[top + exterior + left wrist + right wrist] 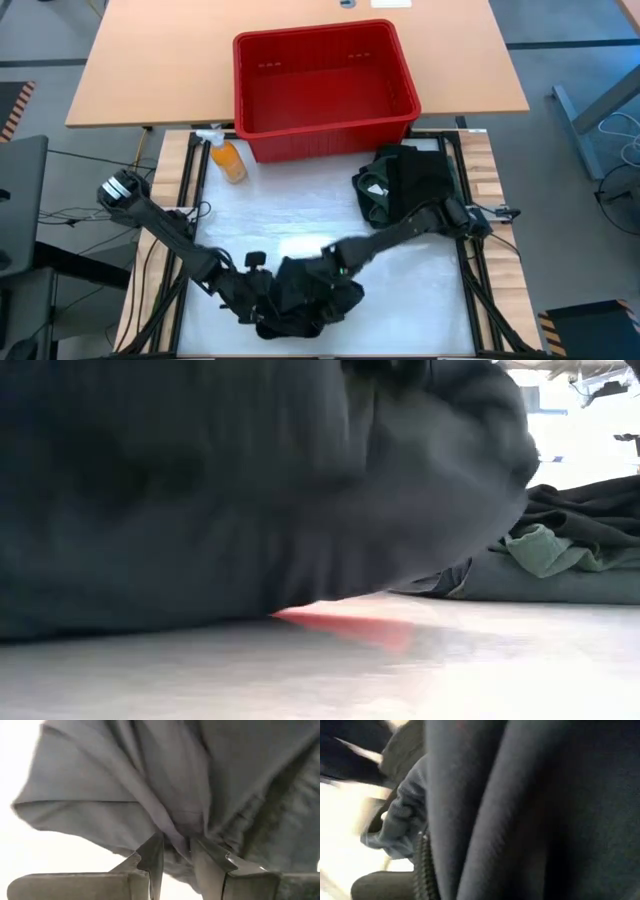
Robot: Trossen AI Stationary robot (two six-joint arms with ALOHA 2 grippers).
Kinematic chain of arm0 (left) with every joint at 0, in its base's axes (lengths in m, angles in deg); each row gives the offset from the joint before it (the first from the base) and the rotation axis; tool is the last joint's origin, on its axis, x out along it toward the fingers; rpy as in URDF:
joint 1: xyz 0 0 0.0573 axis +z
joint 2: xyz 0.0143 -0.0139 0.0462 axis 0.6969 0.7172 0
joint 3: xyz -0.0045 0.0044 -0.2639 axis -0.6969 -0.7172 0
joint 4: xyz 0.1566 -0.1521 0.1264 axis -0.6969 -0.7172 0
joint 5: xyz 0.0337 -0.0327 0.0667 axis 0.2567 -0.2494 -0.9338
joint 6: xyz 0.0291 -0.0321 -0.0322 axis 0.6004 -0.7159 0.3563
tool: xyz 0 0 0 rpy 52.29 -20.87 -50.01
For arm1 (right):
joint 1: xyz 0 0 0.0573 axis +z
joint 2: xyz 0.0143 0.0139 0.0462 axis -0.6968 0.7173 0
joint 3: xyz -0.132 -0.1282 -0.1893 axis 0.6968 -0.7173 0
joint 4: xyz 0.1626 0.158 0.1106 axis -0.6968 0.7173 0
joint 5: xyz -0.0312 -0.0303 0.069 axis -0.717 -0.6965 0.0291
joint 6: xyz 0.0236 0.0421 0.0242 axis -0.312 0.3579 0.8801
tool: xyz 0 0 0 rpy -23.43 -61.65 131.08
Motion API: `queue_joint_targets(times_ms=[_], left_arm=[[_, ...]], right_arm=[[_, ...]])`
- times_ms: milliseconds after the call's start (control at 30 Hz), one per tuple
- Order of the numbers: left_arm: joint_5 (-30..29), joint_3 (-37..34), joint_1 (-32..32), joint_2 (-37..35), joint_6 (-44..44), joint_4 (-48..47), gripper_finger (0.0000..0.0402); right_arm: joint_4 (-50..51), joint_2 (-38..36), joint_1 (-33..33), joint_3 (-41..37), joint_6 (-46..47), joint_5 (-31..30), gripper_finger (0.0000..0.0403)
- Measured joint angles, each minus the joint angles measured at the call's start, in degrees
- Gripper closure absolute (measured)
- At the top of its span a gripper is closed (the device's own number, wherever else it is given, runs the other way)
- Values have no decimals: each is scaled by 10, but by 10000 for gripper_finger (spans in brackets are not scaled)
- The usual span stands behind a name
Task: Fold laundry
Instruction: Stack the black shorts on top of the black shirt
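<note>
My left arm reaches in from the left edge of the table, and my left gripper (175, 852) is clenched on a fold of the black garment (300, 295), which lies crumpled at the near edge of the white work surface (280, 215). In the left wrist view the cloth is pinched between my two fingers (152, 857) and spreads away beyond them. Well beyond my left gripper, toward the far side, stands an orange spray bottle (227, 158), and past it a red bin (322, 88) on a wooden table (140, 70). My right arm comes in from the right and angles down to the same garment; my right gripper (335, 262) sits at the heap's upper right, just beside my left one. Dark cloth fills its wrist view, and I cannot tell whether its fingers are gripping. Behind my right gripper lies a pile of dark green and black shirts (405, 185), apart from the black garment, beside the bin
</note>
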Motion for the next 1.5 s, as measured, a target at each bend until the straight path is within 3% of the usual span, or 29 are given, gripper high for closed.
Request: queue_joint_targets(times_ms=[100,167,367,467,567,767,900,1000,1133,1267,1500], left_arm=[[-41,0,10,-44,11,-1,315],[-81,0,12,-88,14,-19,315],[-233,0,-2,-252,-17,-139,315],[-282,0,-26,-322,-34,-182,315],[-306,0,-54,-367,-23,-180,315],[-326,1,-71,-374,47,-129,315],[-304,1,-43,-341,120,-62,315],[-261,1,-1,-316,178,10,315],[-160,1,78,-276,230,141,315],[-60,1,157,-230,238,260,315],[9,21,260,-139,186,424,315]], right_arm=[[-1,-18,-28,0,42,134,343],[12,-29,-39,1,58,187,343],[104,-67,-60,0,58,225,344],[99,-121,-85,-39,80,232,344],[17,-210,-111,-138,161,235,344],[-326,-453,-137,-430,430,210,344],[-452,-606,-137,-588,554,97,344],[-491,-711,-148,-664,564,-2,344],[-523,-814,-186,-728,563,-64,344],[-529,-901,-264,-739,532,-44,343],[-496,-1038,-500,-738,431,106,344]])
